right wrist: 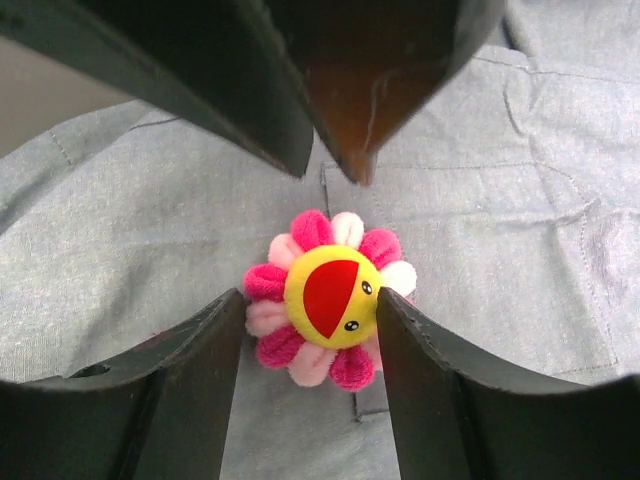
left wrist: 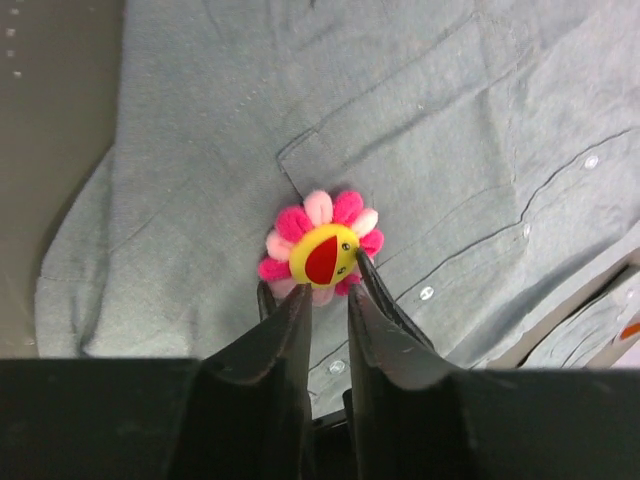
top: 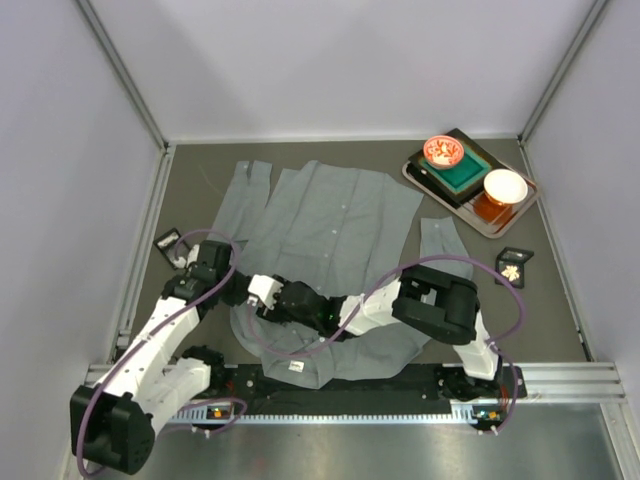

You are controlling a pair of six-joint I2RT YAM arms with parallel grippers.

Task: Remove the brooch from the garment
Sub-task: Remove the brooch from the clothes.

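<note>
One brooch (right wrist: 328,298), plush flower, pink petals, yellow face, red mouth; we find it pinned on garment (left wrist: 480,130) just below chest pocket corner. Grey shirt lies spread flat on table (top: 560,300). Right gripper (right wrist: 310,315) brackets brooch, jaws parted, fingers at petals either side. Left gripper (left wrist: 328,300) narrowly parted, tips above brooch, clear of petals. Tray (top: 515,215) with bowls far right.

Left gripper (left wrist: 328,290) narrowly parted; right gripper (right wrist: 310,310) wider — arms converge.
</note>
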